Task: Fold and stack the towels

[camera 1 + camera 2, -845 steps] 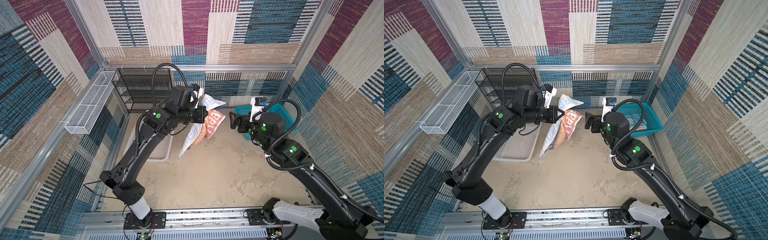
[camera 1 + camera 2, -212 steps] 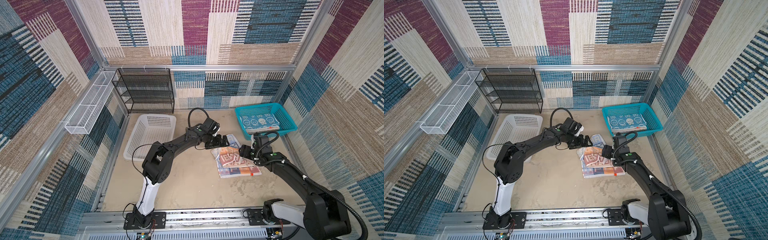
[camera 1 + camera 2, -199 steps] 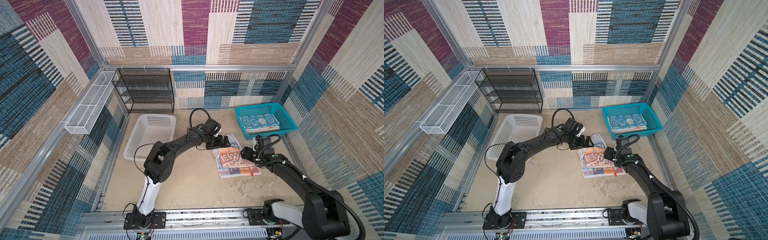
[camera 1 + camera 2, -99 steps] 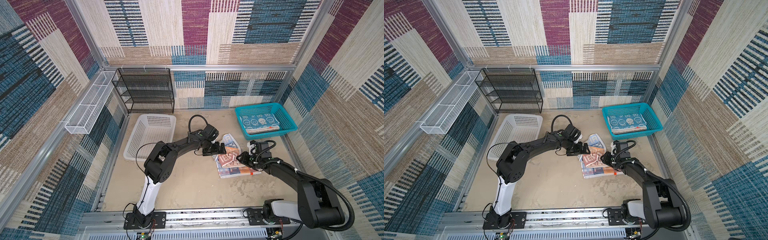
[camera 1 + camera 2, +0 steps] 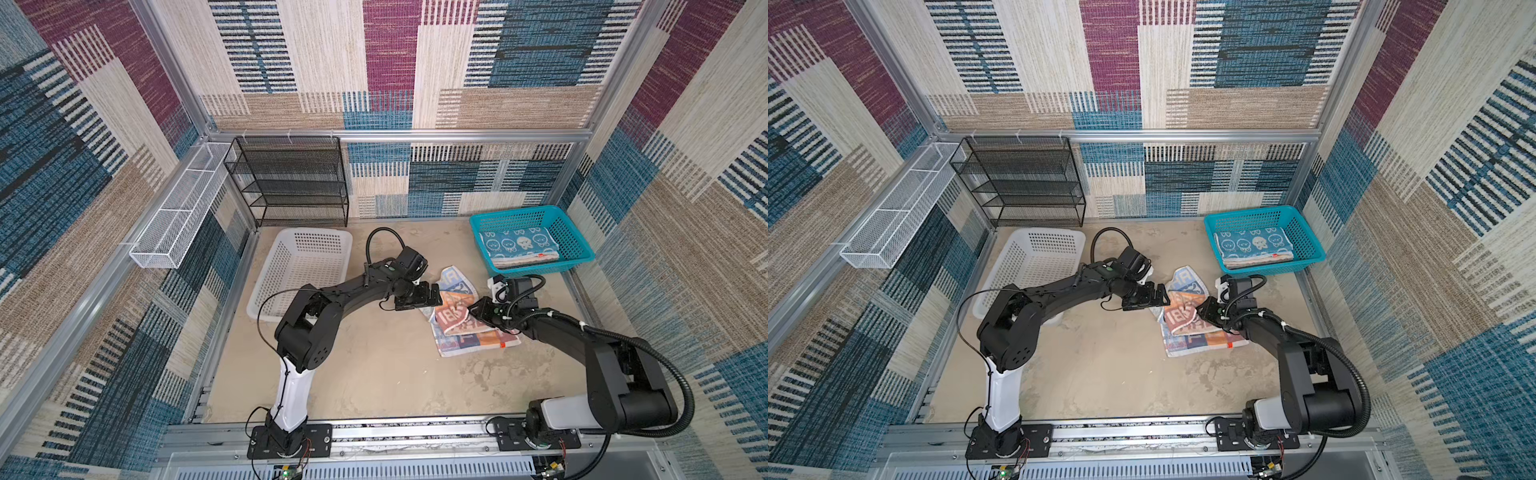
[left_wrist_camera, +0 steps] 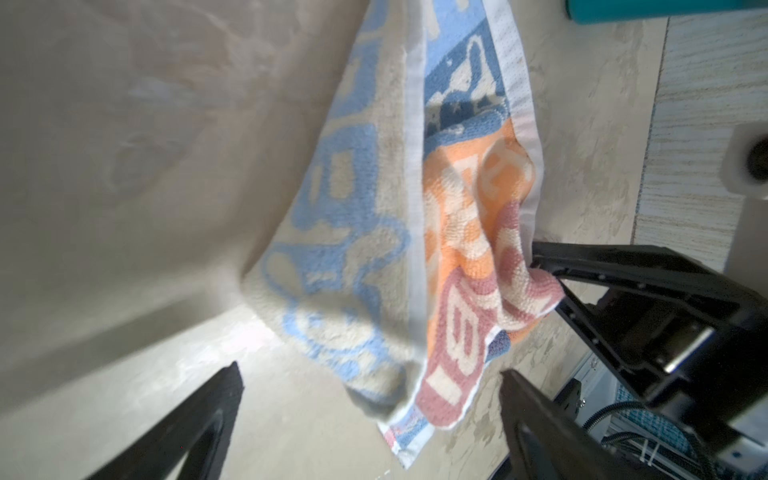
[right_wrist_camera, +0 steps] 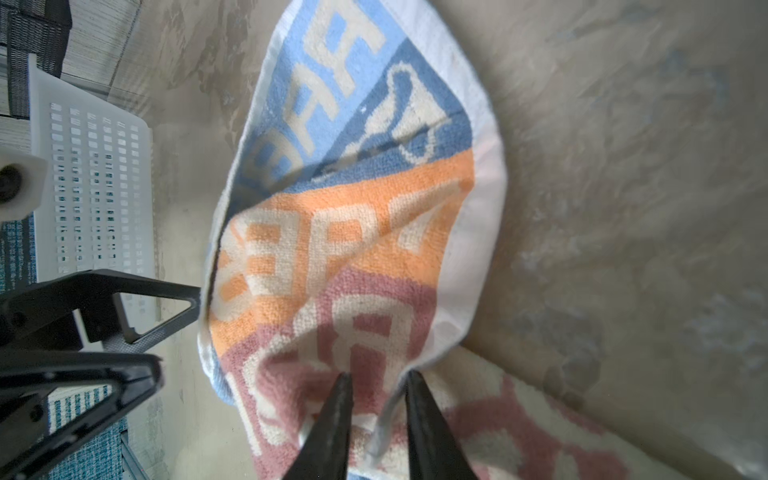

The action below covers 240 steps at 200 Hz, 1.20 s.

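The lettered towel (image 5: 459, 328) (image 5: 1187, 324) lies right of the table's middle, its far part raised into a loose fold. My right gripper (image 5: 473, 311) (image 5: 1202, 309) is still part open around the pink edge of that fold; the right wrist view shows its fingers (image 7: 340, 415) apart on either side of the cloth's edge. Beside the towel's left edge my left gripper (image 5: 434, 297) (image 5: 1163, 297) stands open with nothing held. In the left wrist view the towel (image 6: 415, 232) hangs ahead of the wide jaws. A folded blue-and-white towel (image 5: 517, 245) rests in the teal basket (image 5: 577, 257).
A white perforated basket (image 5: 299, 274) sits at the left, close behind the left arm. A black mesh rack (image 5: 291, 178) stands at the back wall, and a white wire tray (image 5: 178, 208) hangs on the left wall.
My right gripper came down to the lettered towel's edge and partly closed around it. The left gripper came down and opened.
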Available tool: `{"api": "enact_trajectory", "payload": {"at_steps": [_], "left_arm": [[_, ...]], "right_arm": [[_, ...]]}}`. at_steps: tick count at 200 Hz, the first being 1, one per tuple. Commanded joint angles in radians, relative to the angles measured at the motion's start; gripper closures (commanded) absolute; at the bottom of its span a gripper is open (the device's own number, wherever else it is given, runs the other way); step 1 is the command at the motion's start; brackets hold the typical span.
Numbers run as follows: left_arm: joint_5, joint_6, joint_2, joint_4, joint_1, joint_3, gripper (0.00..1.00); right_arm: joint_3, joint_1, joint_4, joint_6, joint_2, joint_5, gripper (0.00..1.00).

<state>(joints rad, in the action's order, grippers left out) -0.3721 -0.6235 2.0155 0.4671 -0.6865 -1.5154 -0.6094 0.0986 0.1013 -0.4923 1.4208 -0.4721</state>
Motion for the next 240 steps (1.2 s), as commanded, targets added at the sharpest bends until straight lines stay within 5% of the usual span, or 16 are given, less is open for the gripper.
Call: {"api": "enact_trajectory", "payload": {"at_steps": [1, 77, 131, 190, 240], "left_arm": [[0.006, 0.01, -0.073, -0.016, 0.009, 0.006, 0.01], [-0.084, -0.094, 0.02, -0.111, -0.073, -0.163, 0.01], [-0.081, -0.107, 0.094, -0.15, -0.087, -0.149, 0.01], [-0.075, -0.139, 0.088, -0.22, -0.087, 0.019, 0.01], [-0.069, -0.187, 0.002, -0.279, -0.088, 0.164, 0.01]], "right_arm": [[-0.022, 0.001, -0.024, 0.0, 0.009, 0.001, 0.73], [0.098, 0.001, -0.017, -0.014, -0.059, 0.036, 0.7], [0.108, 0.001, -0.054, -0.025, -0.036, 0.018, 0.71], [0.048, 0.001, -0.057, -0.017, -0.011, 0.005, 0.96], [-0.144, 0.006, 0.071, 0.075, 0.072, 0.041, 1.0]]}}
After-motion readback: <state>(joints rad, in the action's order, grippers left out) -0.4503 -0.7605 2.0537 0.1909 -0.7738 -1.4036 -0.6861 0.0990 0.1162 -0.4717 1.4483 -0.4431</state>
